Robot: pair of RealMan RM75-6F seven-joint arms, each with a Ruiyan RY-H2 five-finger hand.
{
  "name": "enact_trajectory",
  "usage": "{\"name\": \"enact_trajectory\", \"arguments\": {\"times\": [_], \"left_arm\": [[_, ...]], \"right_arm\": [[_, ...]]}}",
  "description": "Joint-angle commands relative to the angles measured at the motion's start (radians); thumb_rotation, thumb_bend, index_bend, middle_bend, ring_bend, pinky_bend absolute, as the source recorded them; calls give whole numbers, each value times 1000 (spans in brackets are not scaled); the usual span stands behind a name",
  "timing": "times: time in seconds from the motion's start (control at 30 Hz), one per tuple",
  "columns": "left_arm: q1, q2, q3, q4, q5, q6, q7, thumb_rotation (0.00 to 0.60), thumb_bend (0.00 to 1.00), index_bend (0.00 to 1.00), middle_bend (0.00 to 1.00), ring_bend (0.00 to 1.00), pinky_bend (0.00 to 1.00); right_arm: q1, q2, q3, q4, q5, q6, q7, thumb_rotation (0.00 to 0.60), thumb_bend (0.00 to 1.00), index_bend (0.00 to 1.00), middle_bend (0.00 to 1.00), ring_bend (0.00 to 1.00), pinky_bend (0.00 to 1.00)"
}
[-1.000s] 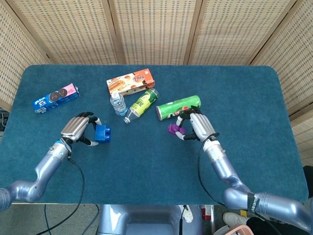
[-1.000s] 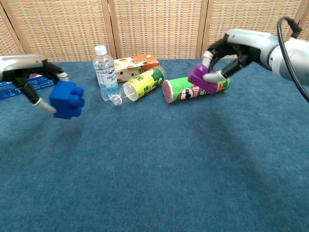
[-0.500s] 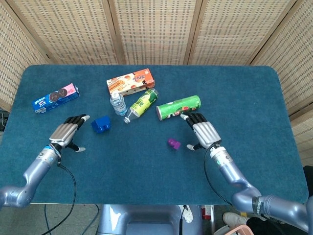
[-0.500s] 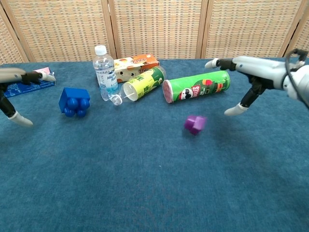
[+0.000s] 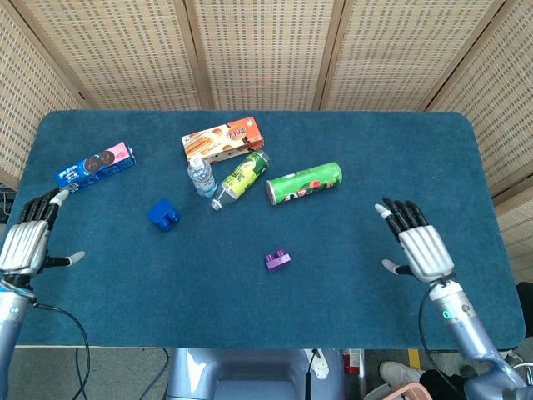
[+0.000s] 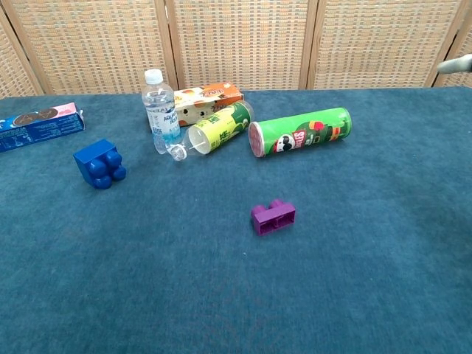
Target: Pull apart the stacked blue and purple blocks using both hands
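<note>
The blue block (image 5: pixel 163 214) (image 6: pixel 99 164) lies alone on the cloth, left of centre. Well apart from it, the purple block (image 5: pixel 277 259) (image 6: pixel 273 217) lies near the middle of the table. My left hand (image 5: pixel 27 242) hovers at the far left edge, fingers spread and empty. Over at the right side my right hand (image 5: pixel 419 247) is likewise spread flat with nothing in it. Only a fingertip (image 6: pixel 456 64) of it shows at the right edge of the chest view.
A green chip can (image 5: pixel 303 183), a lying green bottle (image 5: pixel 241 178), an upright water bottle (image 5: pixel 200 177) and an orange biscuit box (image 5: pixel 222 138) crowd the back centre. A blue cookie pack (image 5: pixel 94 166) lies at the back left.
Both hands have let go of the blocks and drawn back toward the table's left and right sides. The purple block dropped and tumbled toward the front; the blue block now rests on the cloth.
</note>
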Motion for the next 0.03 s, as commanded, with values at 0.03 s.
{"name": "enact_trajectory", "arguments": {"times": [0.03], "left_arm": [[114,11,29,-86,47,148,49,600,0,0,0,0,0]], "right_arm": [[-94,13,-38,47,-48,111,-12,600,0,0,0,0,0]]}}
